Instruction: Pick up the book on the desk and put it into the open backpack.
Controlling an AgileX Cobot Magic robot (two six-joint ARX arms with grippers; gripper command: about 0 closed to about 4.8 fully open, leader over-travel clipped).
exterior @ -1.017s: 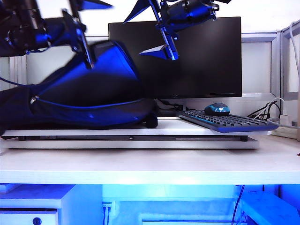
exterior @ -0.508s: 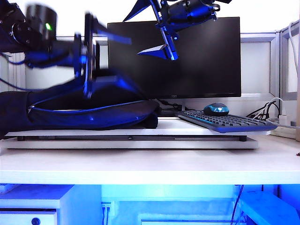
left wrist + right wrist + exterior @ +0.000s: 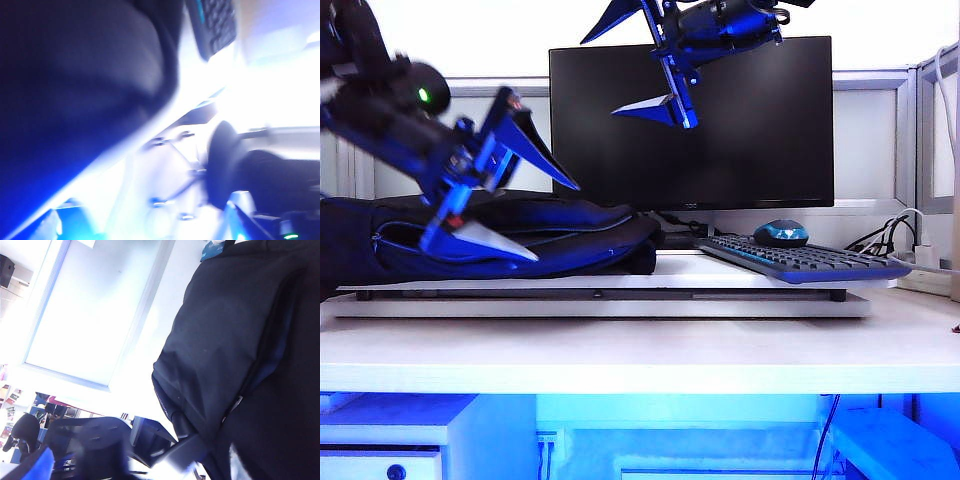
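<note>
Robot grippers hover with jaws spread over a slumped backpack

At left of the exterior view, the left gripper (image 3: 535,215) stands empty and wide just before the soft black backpack (image 3: 580,235) on the desk (image 3: 640,350); the right gripper (image 3: 645,60) hangs spread at upper centre. No book shows anywhere; a thin softcover would likely flop unless pinched near its spine.

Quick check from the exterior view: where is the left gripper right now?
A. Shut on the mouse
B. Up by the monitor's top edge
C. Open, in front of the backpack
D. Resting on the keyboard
C: the left gripper has its fingers spread wide and empty in front of the flattened backpack; the right gripper is the one up at the monitor.
</note>
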